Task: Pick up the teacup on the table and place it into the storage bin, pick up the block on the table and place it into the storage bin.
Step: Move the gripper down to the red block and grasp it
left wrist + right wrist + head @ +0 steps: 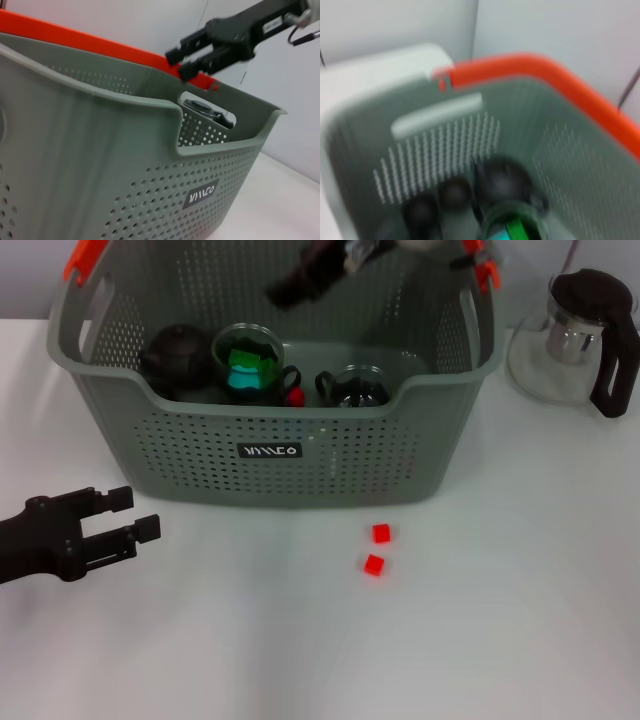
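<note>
The storage bin (270, 455) stands at the back middle of the table. It holds a dark round pot (175, 355), a glass cup with green blocks (247, 365), a glass teacup (357, 386) and a small red piece (295, 397). Two red blocks (381, 533) (373, 564) lie on the table in front of the bin. My right gripper (285, 290) hovers above the bin's back, open and empty; it also shows in the left wrist view (182, 61). My left gripper (130, 515) is open and empty, low at the bin's front left. The right wrist view looks down into the bin (435, 120).
A glass teapot with a black handle and lid (580, 335) stands on the table to the right of the bin. The bin's orange handle ends (85, 258) rise at its back corners. The white table (480, 640) extends in front.
</note>
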Robot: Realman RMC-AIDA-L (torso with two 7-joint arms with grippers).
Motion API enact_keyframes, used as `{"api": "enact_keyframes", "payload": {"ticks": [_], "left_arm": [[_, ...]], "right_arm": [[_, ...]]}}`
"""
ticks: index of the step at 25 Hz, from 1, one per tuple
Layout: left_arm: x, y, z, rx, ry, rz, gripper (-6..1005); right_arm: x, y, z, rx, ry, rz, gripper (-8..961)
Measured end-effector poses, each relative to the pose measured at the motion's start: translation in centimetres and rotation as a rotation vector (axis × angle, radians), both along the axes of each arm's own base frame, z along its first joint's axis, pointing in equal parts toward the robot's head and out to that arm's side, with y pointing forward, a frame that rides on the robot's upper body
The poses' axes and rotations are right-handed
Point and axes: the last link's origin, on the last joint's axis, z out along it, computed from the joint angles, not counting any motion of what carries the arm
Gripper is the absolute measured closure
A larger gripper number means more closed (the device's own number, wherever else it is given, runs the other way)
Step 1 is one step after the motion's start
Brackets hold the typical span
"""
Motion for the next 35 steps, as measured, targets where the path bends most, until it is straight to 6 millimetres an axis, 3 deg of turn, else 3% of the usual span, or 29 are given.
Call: {"api": "enact_keyframes", "payload": {"ticks": [6, 12, 18, 23, 28, 35], "left_arm": [[0.0, 0.1, -0.1, 0.006, -0.007, -0.001, 340], [0.2, 0.4, -0.1, 0.009, -0.003, -0.005, 340], [0.1, 0.5, 0.1, 0.012, -0.003, -0.003, 340], [0.2, 0.5, 0.1, 0.008, -0.004, -0.008, 340], [0.3, 0.5, 0.1, 0.006, -0.004, -0.01, 340], [0.4, 0.6, -0.1, 0.001, -0.006, -0.014, 340]], "right_arm": [[1.8, -3.8, 4.1, -0.035, 0.324, 0.113, 250], [6.2, -8.8, 6.2, -0.218, 0.475, 0.232, 84], [10.8, -13.1, 8.2, -0.432, 0.427, 0.253, 93], [13.5, -13.3, 8.7, -0.516, 0.183, 0.004, 92], [12.8, -12.4, 7.4, -0.549, -0.058, -0.085, 96], [9.4, -11.6, 2.1, -0.608, -0.371, -0.027, 102]]}}
